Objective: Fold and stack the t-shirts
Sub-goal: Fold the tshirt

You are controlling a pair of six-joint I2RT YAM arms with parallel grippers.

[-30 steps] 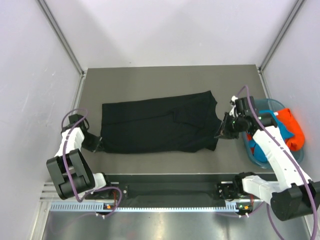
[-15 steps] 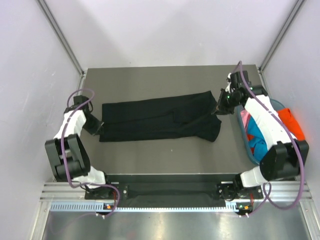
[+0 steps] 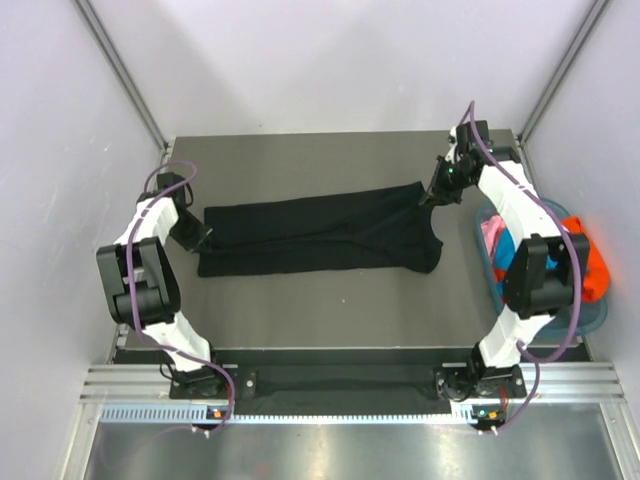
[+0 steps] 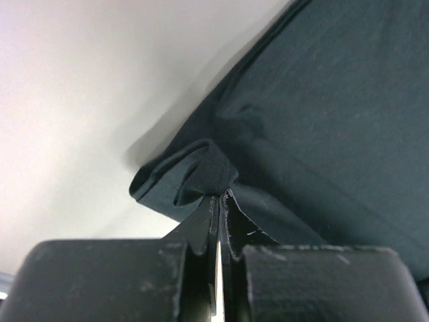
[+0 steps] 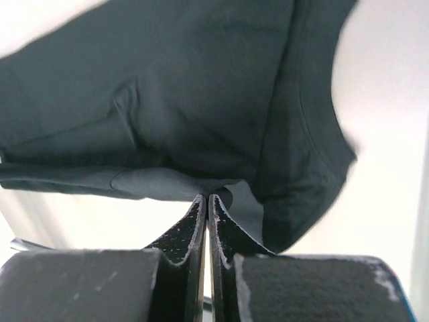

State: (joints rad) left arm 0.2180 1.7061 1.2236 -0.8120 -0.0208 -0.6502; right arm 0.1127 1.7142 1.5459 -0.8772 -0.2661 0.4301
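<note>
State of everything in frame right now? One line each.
black t-shirt: stretched long and narrow, both ends pinched
left tool: shut on black t-shirt, at its left end
right tool: shut on black t-shirt, at its right end
orange shirt: crumpled, unfolded, in the basket
basket: holding bunched shirts

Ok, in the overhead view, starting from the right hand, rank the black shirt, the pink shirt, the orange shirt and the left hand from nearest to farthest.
1. black shirt: its right end is pinched in the right hand.
2. pink shirt: close by on the right.
3. orange shirt: farther out to the right.
4. left hand: far left, gripping the black shirt's other end.
</note>
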